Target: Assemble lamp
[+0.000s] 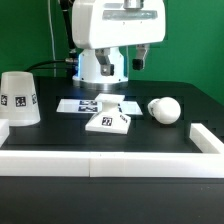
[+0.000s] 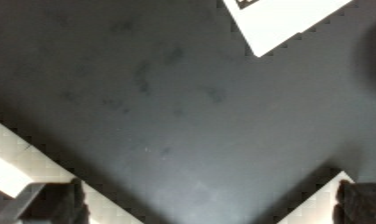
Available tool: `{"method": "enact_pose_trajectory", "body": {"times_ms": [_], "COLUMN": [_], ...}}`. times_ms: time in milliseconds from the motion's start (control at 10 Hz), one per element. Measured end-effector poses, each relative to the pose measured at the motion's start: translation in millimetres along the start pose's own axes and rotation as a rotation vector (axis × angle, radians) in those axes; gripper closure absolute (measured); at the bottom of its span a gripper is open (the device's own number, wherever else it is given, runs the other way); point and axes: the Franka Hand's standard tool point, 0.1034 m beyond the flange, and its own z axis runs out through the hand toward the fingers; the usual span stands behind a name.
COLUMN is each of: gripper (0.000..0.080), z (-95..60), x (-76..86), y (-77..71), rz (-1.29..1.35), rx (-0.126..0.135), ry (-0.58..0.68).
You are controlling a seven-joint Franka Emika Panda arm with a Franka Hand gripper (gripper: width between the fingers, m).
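The flared square lamp base [image 1: 110, 119] lies on the black table at the middle. The round-headed bulb [image 1: 164, 109] lies on its side to the exterior view's right of the base. The cone shade [image 1: 18, 98] stands at the exterior view's left. My gripper [image 1: 108, 60] hangs high above the table behind the base, open and empty. In the wrist view the gripper [image 2: 203, 206] has its dark fingertips [image 2: 43, 205] wide apart with only bare table and parts of the white rails between them. A white tagged corner [image 2: 291, 25] shows at that view's edge; I cannot tell whether it is the base.
The marker board [image 1: 80, 104] lies flat behind the base. Long white rails [image 1: 100, 165] edge the table at the front and sides, and show in the wrist view [image 2: 11, 160]. The white robot pedestal [image 1: 100, 68] stands at the back.
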Motion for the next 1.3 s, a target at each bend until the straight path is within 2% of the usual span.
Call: {"method": "enact_pose_trajectory", "body": {"times_ms": [700,800,900,1000,1300], "gripper": [0.0100,0.0100,0.0100,0.0100,0.0100], "z": [2.8,10.1,22.7,30.5,32.9], "x": [-3.7,-20.3,-41.6,-50.4,-50.7], "y": [-0.1,0.1,-2.7,-5.8,-9.3], "rz": [0.015,0.061,0.090,0.186,0.382], "rx": [0.003,-0.017,-0.024,-0.020,-0.013], "ry": [0.008,0.021,0.020,0.021,0.025]}}
